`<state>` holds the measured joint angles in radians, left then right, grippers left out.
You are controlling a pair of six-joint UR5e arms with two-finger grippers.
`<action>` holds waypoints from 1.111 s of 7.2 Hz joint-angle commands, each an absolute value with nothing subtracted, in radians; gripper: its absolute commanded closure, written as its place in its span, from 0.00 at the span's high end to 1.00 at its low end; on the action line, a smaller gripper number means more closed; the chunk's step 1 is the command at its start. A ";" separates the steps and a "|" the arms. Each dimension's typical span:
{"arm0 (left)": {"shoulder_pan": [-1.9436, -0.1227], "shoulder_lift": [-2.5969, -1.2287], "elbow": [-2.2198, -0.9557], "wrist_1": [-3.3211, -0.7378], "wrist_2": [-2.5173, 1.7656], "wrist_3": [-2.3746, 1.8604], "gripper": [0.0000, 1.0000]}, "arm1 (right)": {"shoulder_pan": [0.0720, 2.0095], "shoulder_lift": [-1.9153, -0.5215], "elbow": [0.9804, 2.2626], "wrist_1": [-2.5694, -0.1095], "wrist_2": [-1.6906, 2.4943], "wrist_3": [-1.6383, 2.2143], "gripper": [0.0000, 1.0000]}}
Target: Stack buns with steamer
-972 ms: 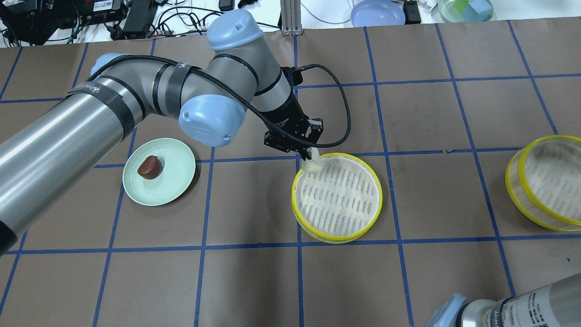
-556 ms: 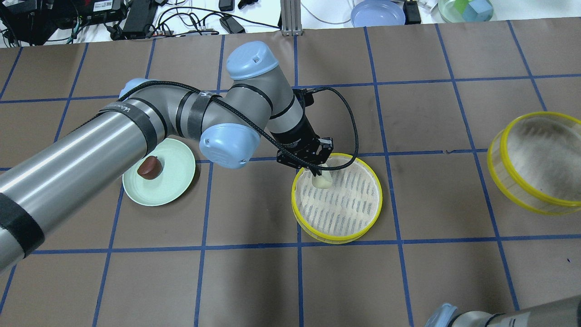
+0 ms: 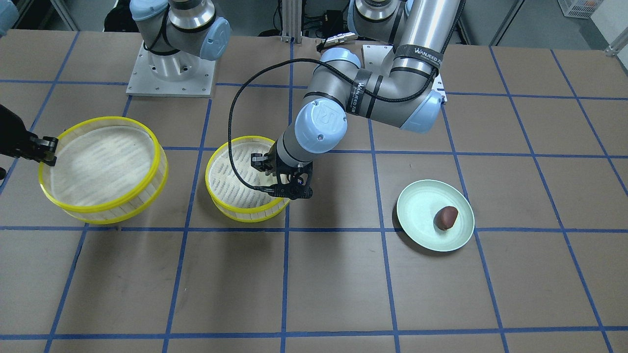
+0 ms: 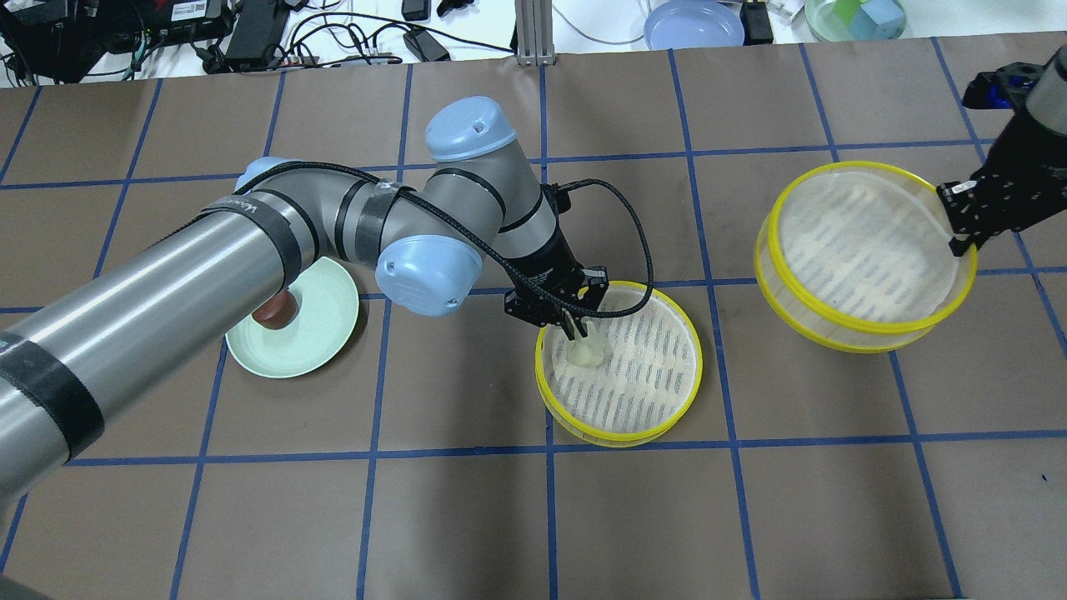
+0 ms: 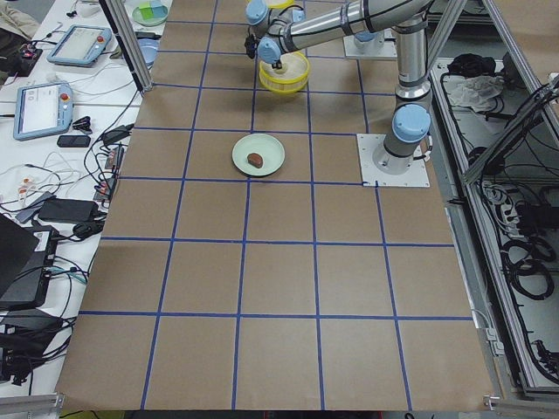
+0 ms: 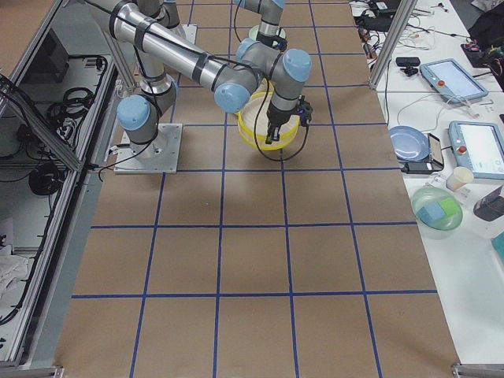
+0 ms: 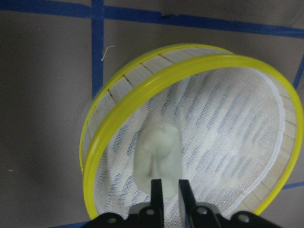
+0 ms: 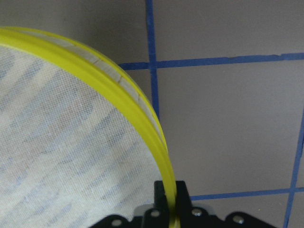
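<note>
Brown all over the table [image 4: 467, 517], gridded in blue tape lines [image 4: 250, 457]. Bright yellow round the rim of the steamer tray [image 4: 697, 360], pale wooden slats below it, and inside, a white mesh lining [image 4: 646, 367] streaked with rows of grey-blue dashes. Same yellow, same dashed white on the second steamer tray [image 4: 863, 333]. Pale cream-yellow for the cream bun [image 4: 587, 353], almost lost against that white. Dark reddish-brown on the brown bun [image 3: 446, 217], bold against the pale mint green of the plate [image 3: 417, 215]. Silver on the left arm [image 4: 167, 283], with pale blue joint caps and black bands. Black, plain black, on the left gripper [image 4: 575, 332], the right gripper [image 4: 960, 242] and the braided cable [image 4: 646, 250].
</note>
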<state>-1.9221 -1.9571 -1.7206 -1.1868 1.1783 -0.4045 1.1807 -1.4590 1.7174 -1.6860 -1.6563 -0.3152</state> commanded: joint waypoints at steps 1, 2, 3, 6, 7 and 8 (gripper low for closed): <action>-1.922 -1.953 -1.717 -1.193 1.195 -0.437 1.00 | 1.287 -1.466 1.739 -1.686 -1.623 -0.194 0.00; -1.916 -1.942 -1.709 -1.230 1.286 -0.431 1.00 | 1.299 -1.466 1.753 -1.687 -1.618 -0.180 0.00; -1.901 -1.924 -1.700 -1.285 1.381 -0.426 1.00 | 1.308 -1.466 1.755 -1.687 -1.593 -0.178 0.00; -1.723 -1.867 -1.573 -1.461 1.506 -0.259 1.00 | 1.440 -1.466 1.810 -1.725 -1.580 -0.066 0.00; -1.648 -1.859 -1.566 -1.460 1.570 -0.138 1.00 | 1.500 -1.465 1.828 -1.732 -1.563 -0.025 0.00; -1.584 -1.858 -1.566 -1.453 1.630 -0.018 1.00 | 1.556 -1.456 1.833 -1.764 -1.563 0.045 0.00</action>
<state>-1.6705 -1.8644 -1.5771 -1.4478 1.5514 -0.1648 1.4821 -1.4633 1.8188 -1.7334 -1.5696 -0.0305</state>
